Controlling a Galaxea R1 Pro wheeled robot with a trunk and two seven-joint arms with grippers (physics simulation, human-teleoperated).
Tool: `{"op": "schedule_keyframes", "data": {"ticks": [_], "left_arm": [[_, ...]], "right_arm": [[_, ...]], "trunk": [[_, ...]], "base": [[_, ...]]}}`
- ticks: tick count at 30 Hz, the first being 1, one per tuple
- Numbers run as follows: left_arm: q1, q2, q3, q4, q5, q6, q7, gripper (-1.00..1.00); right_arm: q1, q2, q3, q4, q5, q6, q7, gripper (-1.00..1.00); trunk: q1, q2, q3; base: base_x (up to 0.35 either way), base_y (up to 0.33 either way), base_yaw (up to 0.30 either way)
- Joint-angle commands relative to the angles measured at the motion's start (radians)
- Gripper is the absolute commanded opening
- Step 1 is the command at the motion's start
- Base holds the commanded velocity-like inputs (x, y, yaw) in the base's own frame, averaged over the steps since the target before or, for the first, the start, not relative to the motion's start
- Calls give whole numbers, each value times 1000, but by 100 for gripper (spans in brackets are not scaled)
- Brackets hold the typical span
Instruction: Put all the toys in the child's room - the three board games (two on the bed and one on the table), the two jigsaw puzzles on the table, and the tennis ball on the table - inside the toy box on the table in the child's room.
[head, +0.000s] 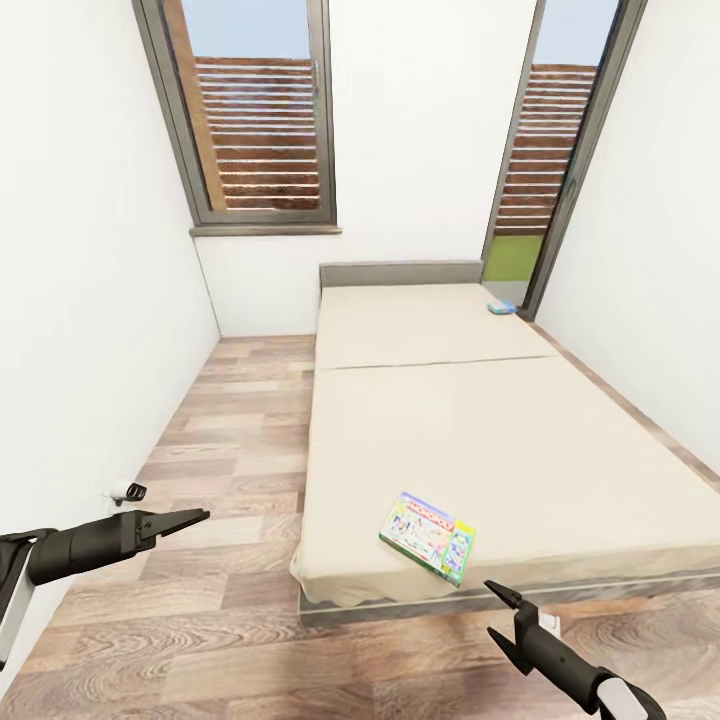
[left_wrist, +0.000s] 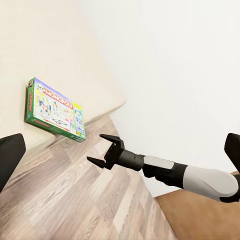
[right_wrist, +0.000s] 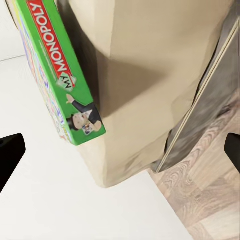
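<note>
Monopoly box lies flat near the foot corner of the bed. Right claw hovers released just short of it. Left claw is wide open, holding nothing.

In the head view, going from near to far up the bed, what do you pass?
Right end effector → Monopoly board game at the bed's near edge → seam between the mattress halves → small blue board game → grey headboard.
</note>
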Motion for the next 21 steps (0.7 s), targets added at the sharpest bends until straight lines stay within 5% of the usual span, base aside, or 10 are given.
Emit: {"op": "schedule_keyframes", "data": {"ticks": [1,12,21], "left_arm": [[0,0,0,0,-1,11,-4,100],[0,-2,0,-1,-1,11,-4,100],[0,-4,0,1,-1,11,-4,100]], "right_arm": [[-1,0,-4,0,-1,6,2,100],[-1,12,-1,-25,0,7,4,100],[-2,20,68,-41,0,7,2,100]], "trunk": [[0,-1,-1],[0,-1,-1],[0,-1,-1]], "base": [[0,0,0],[0,0,0],[47,96,0]]}}
